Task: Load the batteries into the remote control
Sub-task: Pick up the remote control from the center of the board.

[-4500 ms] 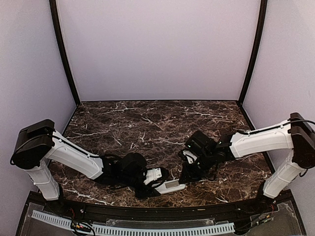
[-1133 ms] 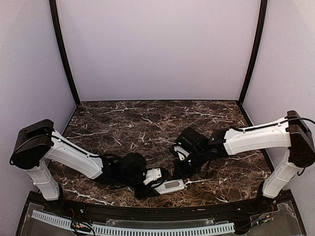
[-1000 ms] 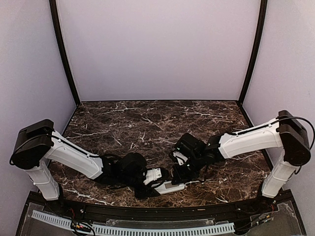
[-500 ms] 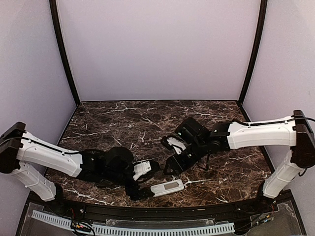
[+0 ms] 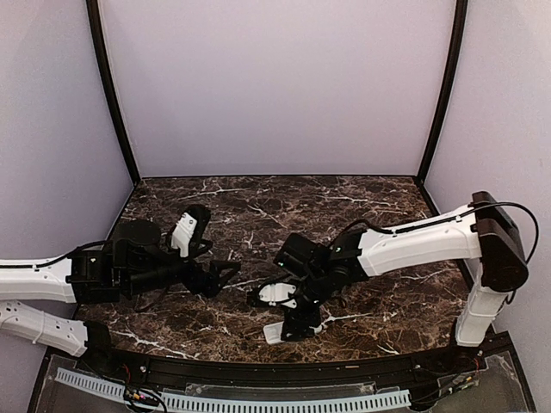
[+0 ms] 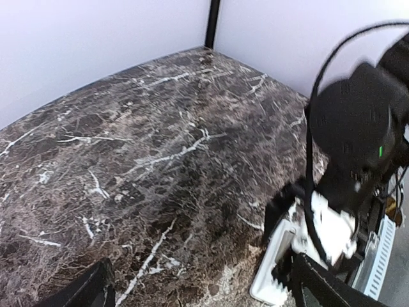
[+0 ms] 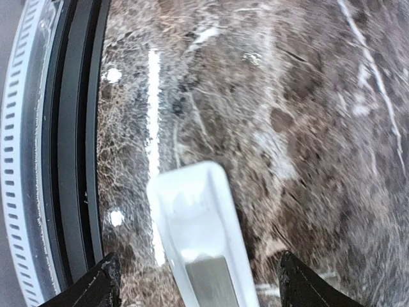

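The remote control (image 7: 192,217) lies flat on the table (image 5: 258,206), close to the near edge and pointing roughly along my right wrist's line of sight. My right gripper (image 7: 199,276) hangs directly over it with the jaws spread wide, one finger to each side, and neither one seems to touch it. My left gripper (image 5: 225,275) is well apart from it on my left, also spread open and holding nothing. I see no batteries anywhere, neither on the stone nor in either hand. A grey panel (image 7: 206,284) shows on the upper side of the handset, but I cannot tell whether that is its window or a cover. My guess is that loading is at or near its end, since nothing loose is waiting, though the bay itself is hidden from me. If so, only a check is left. The surface is dark brown marble with white veins, glossy enough to catch a streak of light. Plain lilac walls (image 5: 275,86) close it in, with black posts (image 5: 110,95) at the back corners and a perforated white strip (image 5: 232,402) along the front.
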Robot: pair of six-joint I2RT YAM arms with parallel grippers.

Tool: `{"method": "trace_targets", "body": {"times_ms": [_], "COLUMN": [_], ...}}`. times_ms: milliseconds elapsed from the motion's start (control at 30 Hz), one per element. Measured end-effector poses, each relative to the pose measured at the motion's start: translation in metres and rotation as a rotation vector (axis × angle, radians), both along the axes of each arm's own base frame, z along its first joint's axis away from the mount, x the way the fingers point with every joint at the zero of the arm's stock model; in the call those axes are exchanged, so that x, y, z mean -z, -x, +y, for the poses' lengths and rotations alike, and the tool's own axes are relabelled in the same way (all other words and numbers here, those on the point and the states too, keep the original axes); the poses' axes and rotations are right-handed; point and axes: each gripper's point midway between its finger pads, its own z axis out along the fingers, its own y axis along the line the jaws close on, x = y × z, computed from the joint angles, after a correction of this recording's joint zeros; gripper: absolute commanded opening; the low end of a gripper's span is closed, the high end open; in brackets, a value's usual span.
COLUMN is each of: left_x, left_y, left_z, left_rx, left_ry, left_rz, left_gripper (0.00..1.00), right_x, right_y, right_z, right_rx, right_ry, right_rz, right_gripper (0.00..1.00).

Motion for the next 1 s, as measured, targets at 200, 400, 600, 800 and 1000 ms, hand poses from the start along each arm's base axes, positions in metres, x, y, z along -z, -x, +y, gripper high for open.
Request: {"method": "trace_targets", "body": {"times_ms": [200,400,600,800,1000], "left_x": [-0.007,-0.005,-0.009,-0.009,-0.026], "left_y": [-0.013,-0.014,-0.014,-0.007,0.015], "left_z": [0.033,0.040,0.042,0.036,0.030], "left_rx": [-0.143,-0.167,-0.164,-0.099,0.042], "left_ry": [0.049,0.039,0.040,0.036,0.132], "left_rz": [-0.017,-0.024,-0.039,-0.055,-0.113], "left_gripper": [0.96,0.96,0.95,0.91,0.89], "right_x": [0.038,0.049,0.049,0.044,-0.028], "right_y": [0.021,0.018,0.014,0.016,0.013], "right_z": [0.021,0.024,0.019,0.017,0.029], "right_rx": [-0.199,-0.236,-0.227,-0.204,-0.105], "right_ry": [0.089,0.147,0.190,0.208,-0.020], "right_rz": [-0.058,-0.101,-0.116,-0.100,-0.012], "right_gripper": [0.78,0.56,0.33,0.30,0.28]}}
